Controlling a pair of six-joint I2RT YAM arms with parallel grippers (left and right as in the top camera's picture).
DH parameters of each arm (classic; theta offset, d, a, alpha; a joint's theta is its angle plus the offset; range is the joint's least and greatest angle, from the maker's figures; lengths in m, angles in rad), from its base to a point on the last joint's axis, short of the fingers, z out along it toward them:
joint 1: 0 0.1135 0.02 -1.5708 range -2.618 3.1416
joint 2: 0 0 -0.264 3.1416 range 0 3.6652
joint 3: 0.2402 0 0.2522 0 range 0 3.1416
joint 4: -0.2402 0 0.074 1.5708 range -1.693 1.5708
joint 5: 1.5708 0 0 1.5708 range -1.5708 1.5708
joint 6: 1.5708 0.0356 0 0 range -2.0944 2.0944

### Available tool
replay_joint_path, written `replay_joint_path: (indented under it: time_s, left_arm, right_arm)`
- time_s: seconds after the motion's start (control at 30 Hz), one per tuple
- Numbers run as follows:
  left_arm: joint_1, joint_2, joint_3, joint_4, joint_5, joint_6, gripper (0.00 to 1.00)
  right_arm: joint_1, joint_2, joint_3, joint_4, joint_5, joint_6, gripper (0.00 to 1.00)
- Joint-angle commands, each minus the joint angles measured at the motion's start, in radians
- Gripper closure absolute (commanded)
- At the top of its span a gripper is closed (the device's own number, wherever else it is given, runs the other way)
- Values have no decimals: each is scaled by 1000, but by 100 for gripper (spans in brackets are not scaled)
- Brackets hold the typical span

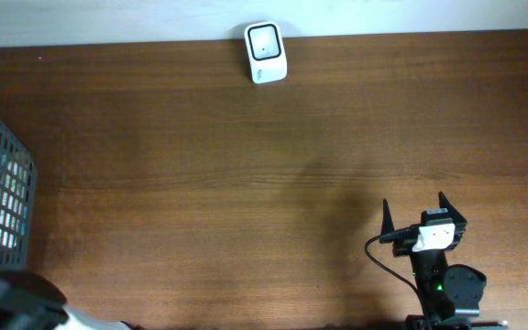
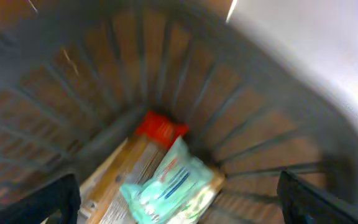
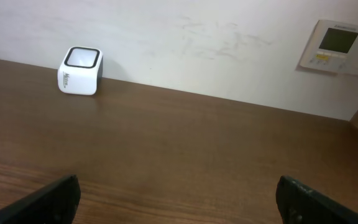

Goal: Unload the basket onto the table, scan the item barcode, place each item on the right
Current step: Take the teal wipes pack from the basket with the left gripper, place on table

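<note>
**benchbot_fan:** Since the left gripper (image 2: 179,190) hung wide open right over the basket (image 1: 7,174), was it choosing an item?

**yam_owner:** Probably the teal pouch (image 2: 160,194) lying inside. Well away from the basket, the right gripper (image 1: 424,213) idled open, empty. The scanner (image 1: 266,52) sat farthest off.

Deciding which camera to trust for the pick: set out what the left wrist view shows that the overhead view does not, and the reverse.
Left wrist only: the goods inside the dark blue-grey plastic lattice basket, a mint-green and white soft pouch lying on a long tan packet, with a red wrapper beyond; the picture is blurred. Overhead only: the small white box-shaped barcode scanner at the far edge of the brown wooden table, and the right arm's open black gripper. Both: that basket, at the table's left edge overhead.
</note>
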Motion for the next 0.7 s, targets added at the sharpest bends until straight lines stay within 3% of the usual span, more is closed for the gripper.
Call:
replay_joint_path:
  time_s: [0.0,0.17,0.23,0.3,0.43,0.5,0.53,0.67]
  left_arm:
    - [29,144,-18,-40,100,196,0]
    - [56,299,-18,-50,219,386,1]
    - [51,354,-18,-51,221,465,10]
    - [51,403,-18,-33,221,470,16]
    - [49,479,-18,-4,224,468,46]
    - [49,486,-18,11,229,455,87]
    - [49,484,-10,10,228,432,100]
    - [49,423,111,-83,228,310,100]
  right_arm:
    - [-6,-8,-8,0,-5,0,1]
    - [-6,-8,-8,0,-5,0,1]
    - [-6,-8,-8,0,-5,1,1]
    - [-6,-8,-8,0,-5,1,1]
    - [-6,-8,-8,0,-5,0,1]
    - [-6,-8,-8,0,-5,1,1]
    - [-6,-8,-8,0,-5,0,1]
    - [-6,-8,-8,0,-5,1,2]
